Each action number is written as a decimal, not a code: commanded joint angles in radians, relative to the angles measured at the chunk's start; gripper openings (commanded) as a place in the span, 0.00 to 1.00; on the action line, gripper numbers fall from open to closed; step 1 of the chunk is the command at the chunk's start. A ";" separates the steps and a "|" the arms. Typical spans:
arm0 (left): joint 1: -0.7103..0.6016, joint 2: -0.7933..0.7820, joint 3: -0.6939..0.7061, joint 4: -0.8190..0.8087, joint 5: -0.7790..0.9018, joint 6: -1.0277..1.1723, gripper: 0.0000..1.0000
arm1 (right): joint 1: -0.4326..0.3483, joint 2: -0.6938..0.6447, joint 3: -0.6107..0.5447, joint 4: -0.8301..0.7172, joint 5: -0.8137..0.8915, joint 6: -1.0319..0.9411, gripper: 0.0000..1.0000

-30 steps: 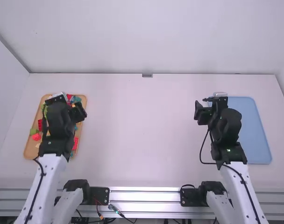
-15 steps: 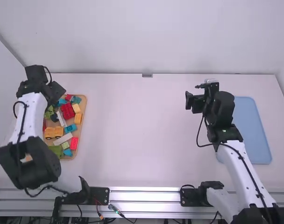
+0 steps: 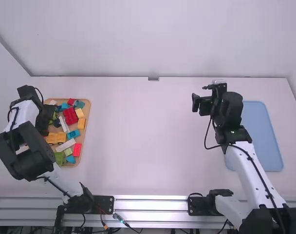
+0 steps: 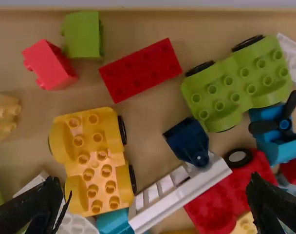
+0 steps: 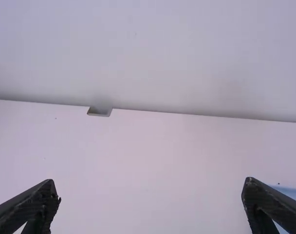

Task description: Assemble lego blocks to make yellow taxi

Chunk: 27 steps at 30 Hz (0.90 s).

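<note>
Left arm: I have its elbow swung outboard of its base, the forearm running away from the base and the wrist turned in toward the wood tray. Half a second back the wrist stood farther from the base; I've drawn it nearer, with the elbow lower and farther out.
Right arm: bent at the elbow, forearm slanting inward and away from its base. Its wrist sits slightly farther out than a second ago, almost as it was half a second back.
Blue tray [image 3: 262,139]: right of my right claw and nearer the bases.
Wood tray [image 3: 88,109]: under and right of my left claw, which hangs over its left side.
Left claw [image 3: 46,119]: fingers spread wide, pinching nothing, blocks below.
Right claw [image 3: 201,100]: spread wide too, nothing between the fingers.
Green car [image 4: 238,80]: below my left claw, on the side away from the bases.
Yellow car [image 4: 87,139]: the taxi piece, in the wood tray, just base-side of my left claw, black wheels along its side.
White bar [image 4: 175,192]: beside the yellow car, slanting below the claw.
Red block [image 4: 140,70]: below the claw, between the two cars, apart from both.
Dark blue piece [image 4: 187,139]: against the white bar, near the green car.
</note>
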 commanded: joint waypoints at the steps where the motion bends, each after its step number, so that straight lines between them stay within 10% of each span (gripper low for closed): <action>1: -0.002 -0.005 -0.056 0.034 0.037 0.040 0.99 | 0.007 0.008 0.045 0.003 -0.005 0.002 0.99; 27: 0.004 -0.003 -0.147 0.107 0.061 0.100 0.99 | 0.020 0.008 0.044 -0.012 -0.005 0.003 0.99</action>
